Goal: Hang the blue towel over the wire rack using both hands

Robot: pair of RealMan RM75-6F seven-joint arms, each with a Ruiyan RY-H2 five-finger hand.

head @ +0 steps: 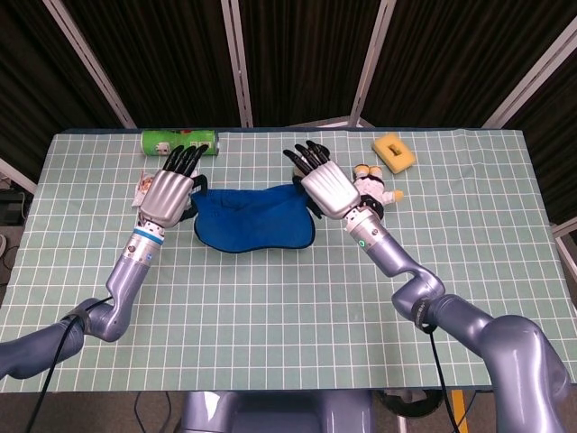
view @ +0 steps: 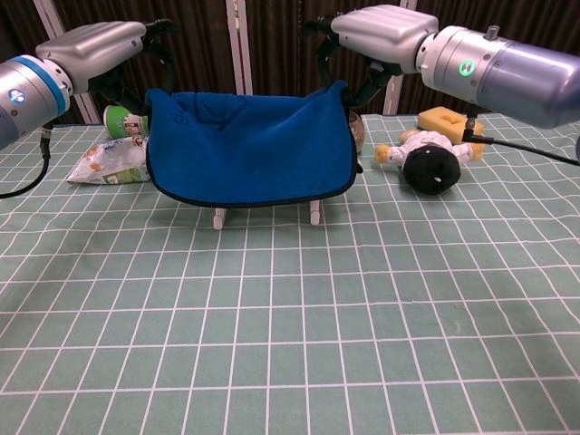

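The blue towel [head: 257, 216] [view: 249, 149] hangs from both hands just above the wire rack, sagging down its front. Only the rack's white feet [view: 218, 218] show below the hem. My left hand [head: 169, 191] [view: 91, 43] holds the towel's left upper corner, with its dark fingers reaching down behind the cloth. At the other end, my right hand [head: 326, 185] [view: 381, 29] holds the right upper corner, which still stands up a little. Both hands hover just above the rack's ends. The pinch points are hidden behind the cloth.
A green can [head: 178, 139] [view: 122, 120] and a snack packet [view: 109, 161] lie behind and left of the rack. A black-and-white plush toy [view: 428, 163] and a yellow sponge [head: 394, 151] sit to the right. A round jar [view: 357, 136] peeks out behind the towel's right edge.
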